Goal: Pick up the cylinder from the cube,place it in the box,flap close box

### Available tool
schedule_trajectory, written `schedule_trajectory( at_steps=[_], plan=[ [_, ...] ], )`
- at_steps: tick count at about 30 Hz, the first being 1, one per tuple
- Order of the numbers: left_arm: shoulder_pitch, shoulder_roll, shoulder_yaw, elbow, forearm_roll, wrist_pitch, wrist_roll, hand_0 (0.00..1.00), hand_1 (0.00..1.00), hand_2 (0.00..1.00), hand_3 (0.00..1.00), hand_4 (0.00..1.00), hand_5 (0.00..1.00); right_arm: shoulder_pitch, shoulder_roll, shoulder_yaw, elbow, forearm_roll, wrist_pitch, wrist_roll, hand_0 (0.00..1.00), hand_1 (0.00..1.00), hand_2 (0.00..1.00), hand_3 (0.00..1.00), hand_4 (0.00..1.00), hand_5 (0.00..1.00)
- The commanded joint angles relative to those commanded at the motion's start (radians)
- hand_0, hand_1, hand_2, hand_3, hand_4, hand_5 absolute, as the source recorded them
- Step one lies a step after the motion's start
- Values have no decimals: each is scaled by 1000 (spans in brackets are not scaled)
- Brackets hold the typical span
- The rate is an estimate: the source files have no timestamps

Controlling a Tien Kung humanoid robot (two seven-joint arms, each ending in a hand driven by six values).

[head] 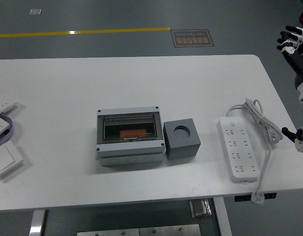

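White surface [68, 88] over grey floor; box [130, 136] mid-surface, flap closed, orange cylinder [133, 133] inside; empty cube [181, 138] touching its right side; right hand [293, 42] far right, fingers relaxed, holding nothing

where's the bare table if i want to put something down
Bare: the whole far strip behind the box, the stretch between box and wall switches, and the gap between cube and power strip. Box and cube sit crowded together.

Single head view, high on the robot's side, facing forward and down. Most of the white table [68, 88] in frame, near edge along the bottom, grey floor beyond the far edge. Medium range; no second view.
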Motion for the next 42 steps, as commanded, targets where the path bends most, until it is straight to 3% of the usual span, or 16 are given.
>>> schedule_trajectory(
  at_steps=[16, 29, 30, 35, 36, 42],
  plan=[
    [8, -15, -15, -1, -1, -1, 1, 627, 605, 609, 656, 747, 296, 4, 21, -16, -5, 128, 15, 59, 633, 626, 657, 643, 633, 222],
    [8, -20, -21, -1, 3, -1, 3, 627, 606, 610, 656, 747, 295, 21, 23, -40, 2, 94, 28, 67, 644, 644, 676, 690, 665, 193],
    [8, -20, -21, -1, 4, -1, 3, 627, 607, 610, 656, 747, 295, 21, 23, -42, 3, 92, 30, 66, 728, 694, 722, 776, 755, 135],
    [5, -19, -21, 0, 5, -1, 2, 627, 607, 610, 656, 747, 295, 23, 19, -48, 0, 86, 34, 60, 728, 694, 722, 776, 755, 135],
    [5, -19, -21, 0, 6, -1, 2, 627, 607, 611, 656, 747, 295, 25, 18, -50, -2, 86, 34, 59, 780, 729, 739, 792, 700, 3],
    [9, -26, -18, -2, 8, 1, 5, 627, 607, 611, 656, 747, 295, 35, 14, -63, -13, 94, 41, 56, 780, 729, 739, 792, 700, 3]
  ],
)
